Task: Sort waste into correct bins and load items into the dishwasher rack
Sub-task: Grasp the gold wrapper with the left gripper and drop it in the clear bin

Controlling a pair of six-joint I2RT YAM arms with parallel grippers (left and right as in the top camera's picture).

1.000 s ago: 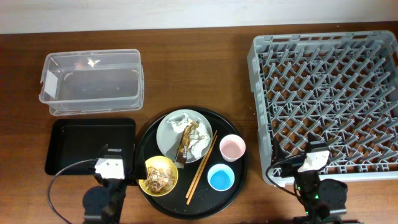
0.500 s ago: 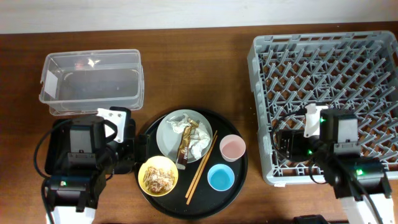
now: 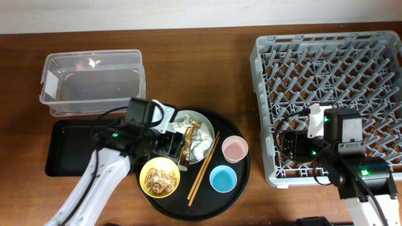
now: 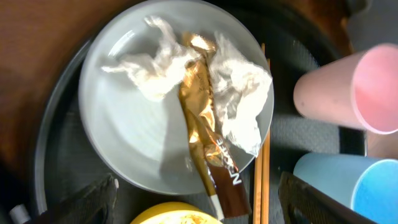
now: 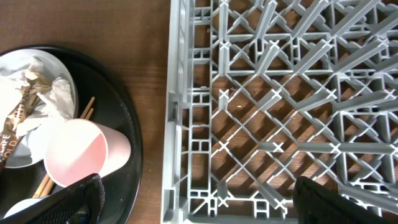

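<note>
The pale plate sits on the round black tray and holds crumpled white tissue and the brown-gold wrapper. My left gripper is open and empty, hovering over the plate's near edge. The yellow bowl holds shredded scraps. The chopsticks, pink cup and light-blue cup lie beside the plate. My right gripper is open and empty above the grey rack's front left edge.
The clear plastic box stands at the back left, with the shallow black rectangular tray in front of it. The round black tray lies mid-table, its rim close to the rack's left wall.
My left arm has swung right, from over the black rectangular tray to over the plate. The right arm rose over the rack's front left corner earlier and has since held still.
</note>
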